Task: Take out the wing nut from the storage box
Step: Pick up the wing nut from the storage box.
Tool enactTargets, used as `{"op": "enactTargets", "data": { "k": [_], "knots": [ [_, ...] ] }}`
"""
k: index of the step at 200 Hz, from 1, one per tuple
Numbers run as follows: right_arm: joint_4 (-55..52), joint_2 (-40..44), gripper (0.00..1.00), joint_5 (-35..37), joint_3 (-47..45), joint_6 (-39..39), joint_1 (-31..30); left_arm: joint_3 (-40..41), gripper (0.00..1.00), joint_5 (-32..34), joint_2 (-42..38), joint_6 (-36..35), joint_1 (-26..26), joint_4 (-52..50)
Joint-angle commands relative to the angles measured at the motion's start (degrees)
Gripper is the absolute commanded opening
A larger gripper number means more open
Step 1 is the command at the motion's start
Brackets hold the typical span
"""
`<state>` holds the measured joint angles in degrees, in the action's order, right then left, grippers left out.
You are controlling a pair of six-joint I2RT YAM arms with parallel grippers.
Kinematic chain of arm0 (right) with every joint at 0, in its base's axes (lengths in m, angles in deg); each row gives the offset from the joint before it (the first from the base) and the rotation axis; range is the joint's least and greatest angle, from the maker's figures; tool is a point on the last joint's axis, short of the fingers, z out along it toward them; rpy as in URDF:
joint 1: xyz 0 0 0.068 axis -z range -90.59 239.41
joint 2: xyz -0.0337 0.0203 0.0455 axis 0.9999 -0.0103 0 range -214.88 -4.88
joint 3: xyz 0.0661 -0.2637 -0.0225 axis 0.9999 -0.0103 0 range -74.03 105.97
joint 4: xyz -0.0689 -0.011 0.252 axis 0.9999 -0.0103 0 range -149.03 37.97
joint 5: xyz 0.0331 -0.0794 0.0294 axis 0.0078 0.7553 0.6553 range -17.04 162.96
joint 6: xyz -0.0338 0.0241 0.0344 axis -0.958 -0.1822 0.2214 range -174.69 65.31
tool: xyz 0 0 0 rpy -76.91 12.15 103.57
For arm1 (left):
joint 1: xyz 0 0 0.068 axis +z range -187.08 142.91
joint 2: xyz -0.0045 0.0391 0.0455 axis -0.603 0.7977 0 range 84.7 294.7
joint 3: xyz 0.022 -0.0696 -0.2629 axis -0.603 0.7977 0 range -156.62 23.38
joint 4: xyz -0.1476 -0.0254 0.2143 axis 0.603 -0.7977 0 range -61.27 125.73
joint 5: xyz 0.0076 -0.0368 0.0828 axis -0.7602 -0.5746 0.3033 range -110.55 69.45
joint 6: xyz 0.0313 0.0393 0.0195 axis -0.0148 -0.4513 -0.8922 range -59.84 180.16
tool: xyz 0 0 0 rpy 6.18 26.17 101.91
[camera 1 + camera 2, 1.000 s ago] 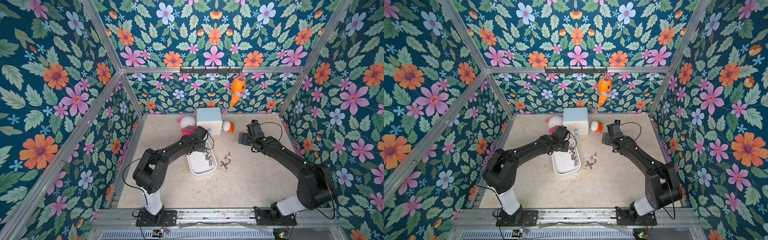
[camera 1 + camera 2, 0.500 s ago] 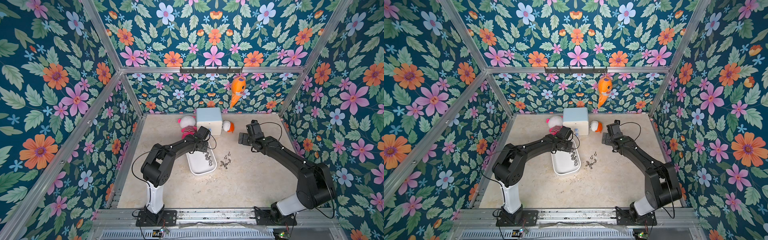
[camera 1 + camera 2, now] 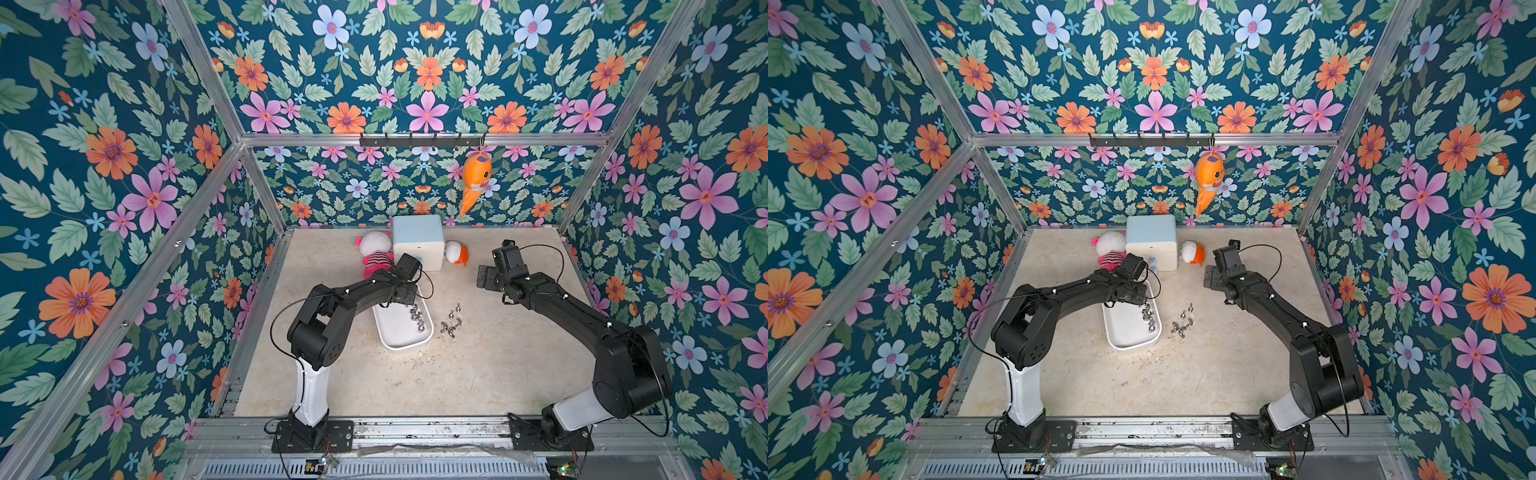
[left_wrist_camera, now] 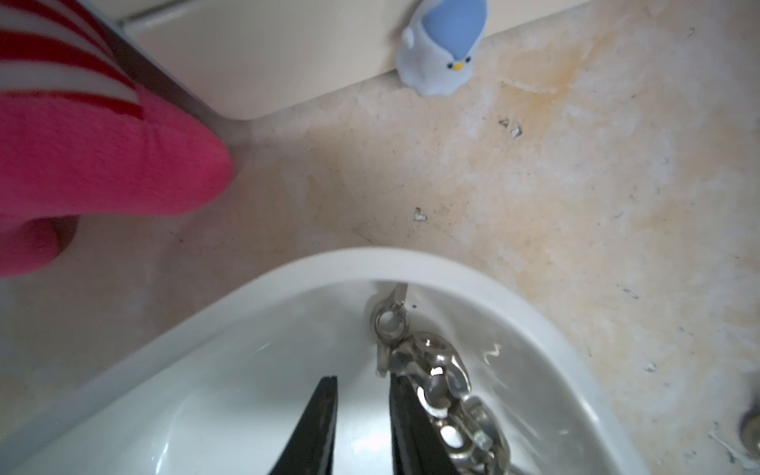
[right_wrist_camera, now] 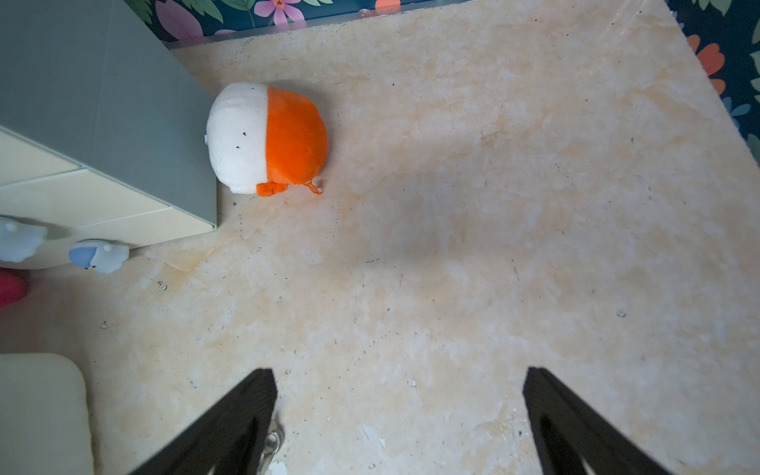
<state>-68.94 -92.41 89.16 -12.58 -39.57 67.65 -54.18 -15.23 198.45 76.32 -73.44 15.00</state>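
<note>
- Jaws of the left gripper (image 4: 362, 376): narrowly parted, with nothing between them. Only the white floor of the storage box (image 4: 370, 259) shows in the gap. One finger (image 4: 401, 419) lies with its outer side against the row of wing nuts (image 4: 444, 390).
- Jaws of the right gripper (image 5: 399, 370): spread wide and empty over bare tabletop (image 5: 452, 246), well apart from the box.
- Change: both top views show that the elbow of the left arm (image 3: 361, 291) has swung in toward the box over the last second. The wrist stays above the box's far end. The nuts in the box and the loose wing nuts (image 3: 453, 322) just beside it have not shifted.
- Meaning: the arm appears settled for a pick, but closing here would likely pinch nothing. A small sideways shift toward the row seems necessary.
- Location: the remaining nuts rest inside the box, against the long wall that faces the right arm.
- Orientation: the row runs parallel to the box's long side. The foremost nut (image 4: 388, 320) has its threaded hole facing the wrist camera. One wing points at the rounded end wall, and its long axis lies at a clear angle to the row.
</note>
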Motion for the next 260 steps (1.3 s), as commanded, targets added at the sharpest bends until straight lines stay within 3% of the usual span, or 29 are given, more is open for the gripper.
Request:
{"op": "enactTargets", "data": {
  "k": [1, 260],
  "knots": [
    [-0.32, -0.10, 0.99, 0.95, 0.07, -0.24, -0.04, -0.31, 0.27, 0.22, 0.11, -0.52, 0.06, 0.84],
    [-0.20, 0.60, 0.99, 1.04, -0.81, -0.08, -0.04, -0.36, 0.11, -0.75, 2.34, 0.10, -0.03, 2.88]
  ]
}}
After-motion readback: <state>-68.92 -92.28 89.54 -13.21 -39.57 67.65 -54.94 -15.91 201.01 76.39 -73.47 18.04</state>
